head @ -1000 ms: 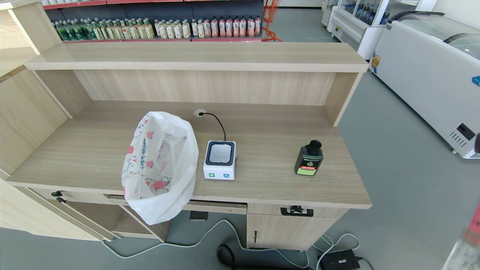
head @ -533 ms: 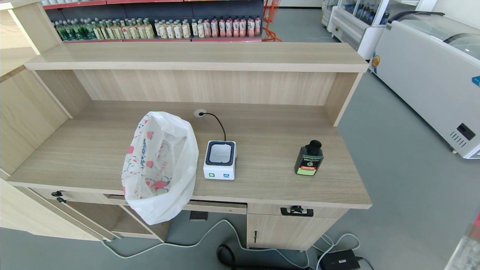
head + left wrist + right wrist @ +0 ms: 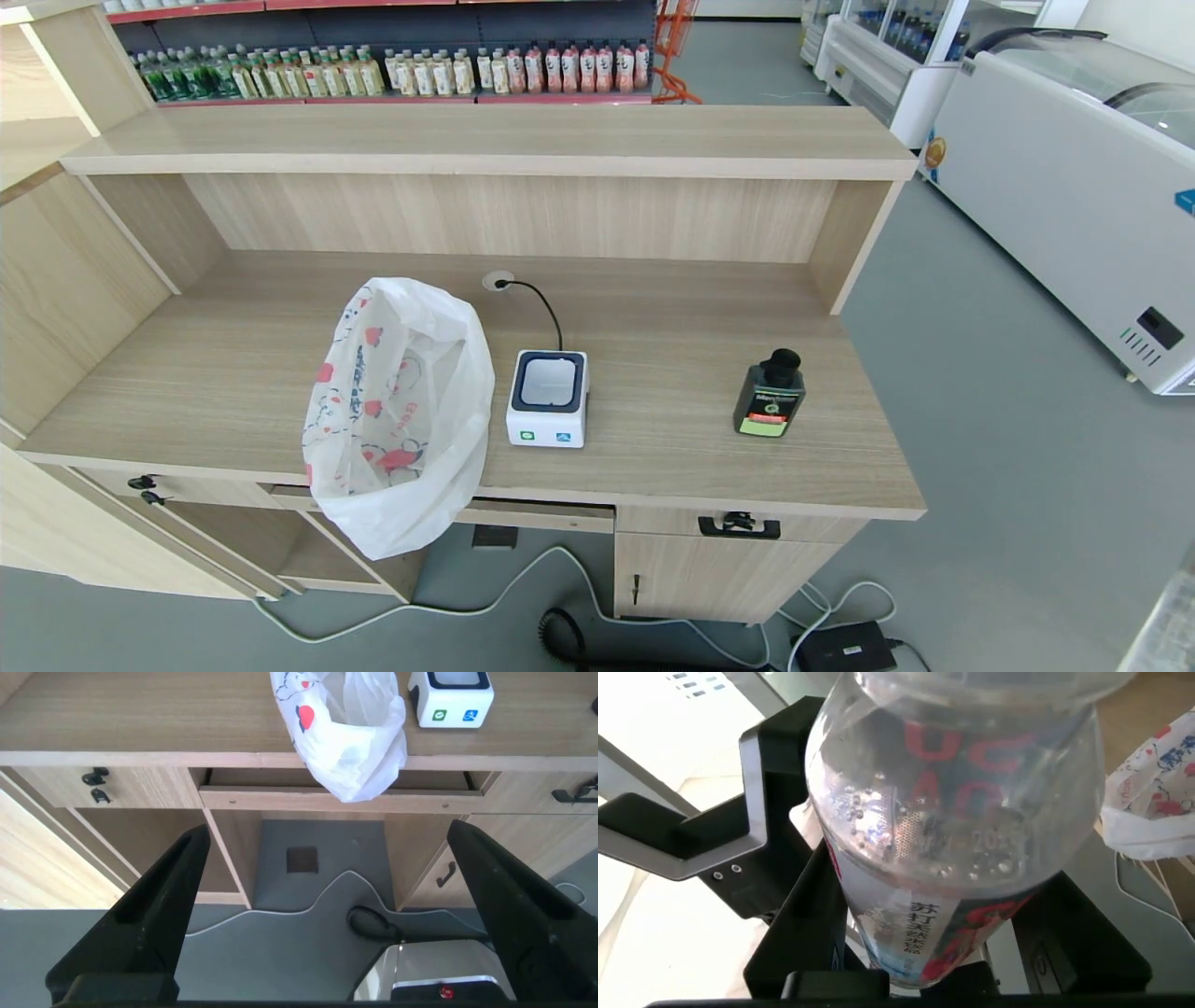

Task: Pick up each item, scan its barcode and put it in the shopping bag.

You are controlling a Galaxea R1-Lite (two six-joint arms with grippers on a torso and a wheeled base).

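Right wrist view: the right tool (image 3: pixel 957 812) clamps a clear, red-labelled water bottle (image 3: pixel 952 896). The left tool (image 3: pixel 327 905) hangs open below the surface (image 3: pixel 653 308), whose front edge the shopping bag (image 3: pixel 397 411) drapes over; the scanner (image 3: pixel 549 397) stands just beside it, a dark bottle (image 3: pixel 769 399) well apart.

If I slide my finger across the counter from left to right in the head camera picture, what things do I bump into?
shopping bag → scanner → dark bottle
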